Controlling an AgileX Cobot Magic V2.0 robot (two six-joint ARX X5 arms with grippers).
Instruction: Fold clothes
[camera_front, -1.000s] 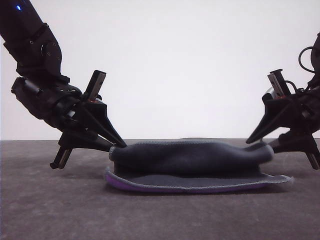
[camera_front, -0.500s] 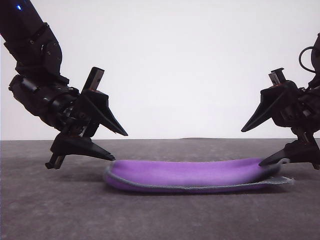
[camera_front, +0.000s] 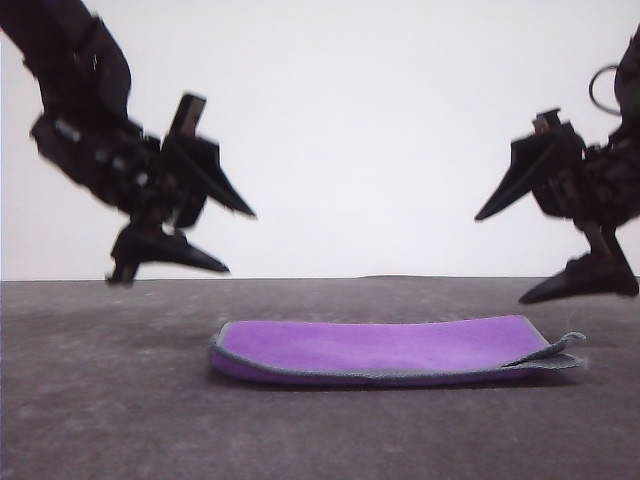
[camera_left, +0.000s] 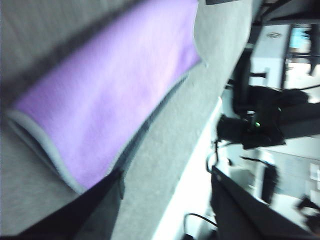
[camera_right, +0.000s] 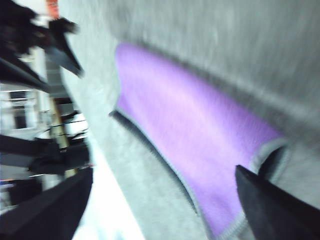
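We see the cloth (camera_front: 385, 350) lying folded flat on the grey table (camera_front: 100, 400), purple face up, centred between the two arms. Its stitched grey edge runs along the near side, and at the right end one corner (camera_front: 560, 352) curls upward and shows the grey under layer. The fold runs along the far side. In the left wrist view the cloth (camera_left: 110, 95) appears as a purple band with the grey border along its long side, and in the right wrist view the cloth (camera_right: 195, 130) shows the same border with one corner turned.

Bare table surrounds the cloth on every side, with open surface in front and to both sides.

The left gripper (camera_front: 235, 240) hangs in the air above and to the left of the cloth, its jaws spread wide, holding nothing. The right gripper (camera_front: 500, 255) hangs above and just beyond the right end, jaws likewise spread wide and empty. Neither touches the cloth.

Both arms and both wrist views are blurred, so fingertip detail is hard to make out
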